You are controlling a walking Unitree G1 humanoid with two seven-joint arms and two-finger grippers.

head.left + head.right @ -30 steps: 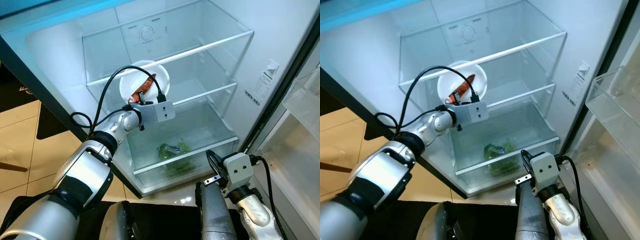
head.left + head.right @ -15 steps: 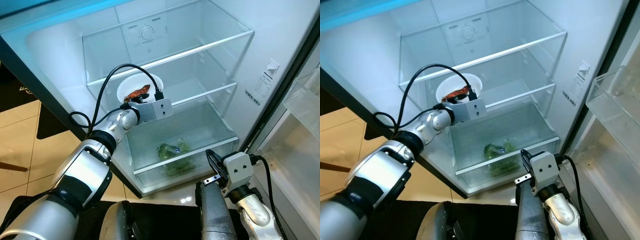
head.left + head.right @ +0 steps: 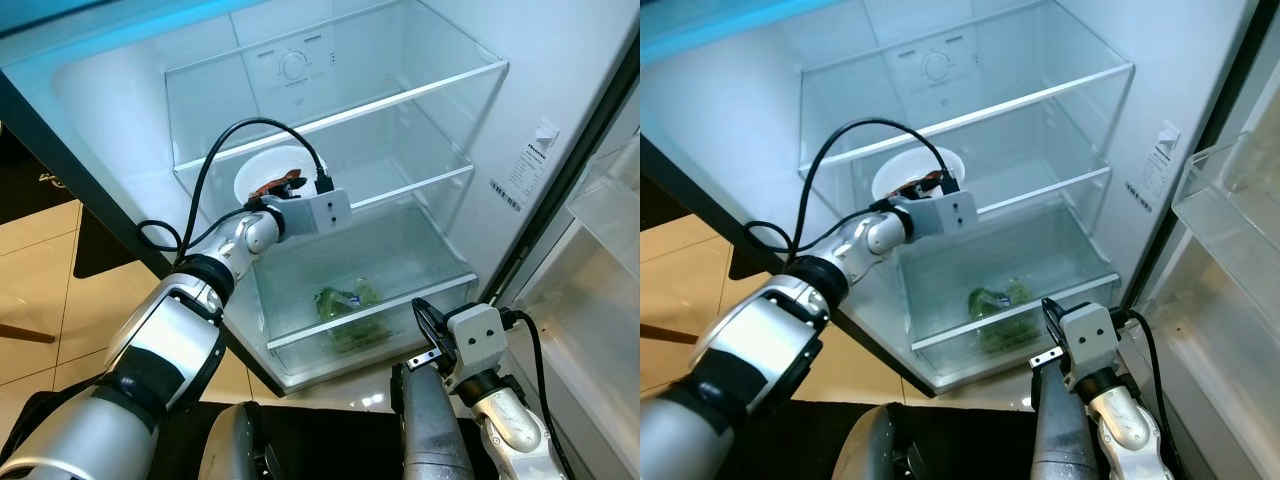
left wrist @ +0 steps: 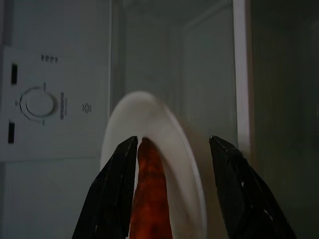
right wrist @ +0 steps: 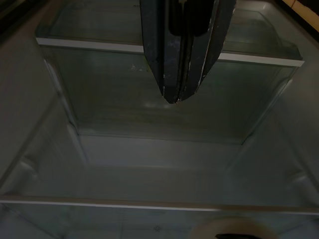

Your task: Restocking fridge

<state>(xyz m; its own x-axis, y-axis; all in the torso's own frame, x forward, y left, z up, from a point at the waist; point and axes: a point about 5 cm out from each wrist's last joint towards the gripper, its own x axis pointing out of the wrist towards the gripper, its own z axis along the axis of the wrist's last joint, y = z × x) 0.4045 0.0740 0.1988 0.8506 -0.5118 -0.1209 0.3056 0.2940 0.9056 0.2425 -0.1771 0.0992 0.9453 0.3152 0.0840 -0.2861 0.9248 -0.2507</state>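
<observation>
Open fridge (image 3: 420, 60), centre frame: left end effector (image 3: 290, 186) open, white plate (image 3: 262, 170) of food let go on shelf; placing step; next, draw back from plate.

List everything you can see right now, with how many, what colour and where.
Fridge: one, white inside, door open, in front of the robot.
Glass shelves: two, clear with white front edges, upper part of the fridge.
Crisper drawer: one, clear, bottom of the fridge.
Bagged greens: one, green, inside the crisper drawer.
Bowl: one, white, at the lower shelf's left side, between the left gripper's fingers.
Orange-red food: one piece, in the bowl.
Door bins: clear, on the open door at right.
Left gripper: reaching into the fridge, fingers around the bowl's rim.
Right gripper: low before the crisper drawer, fingers together.
</observation>
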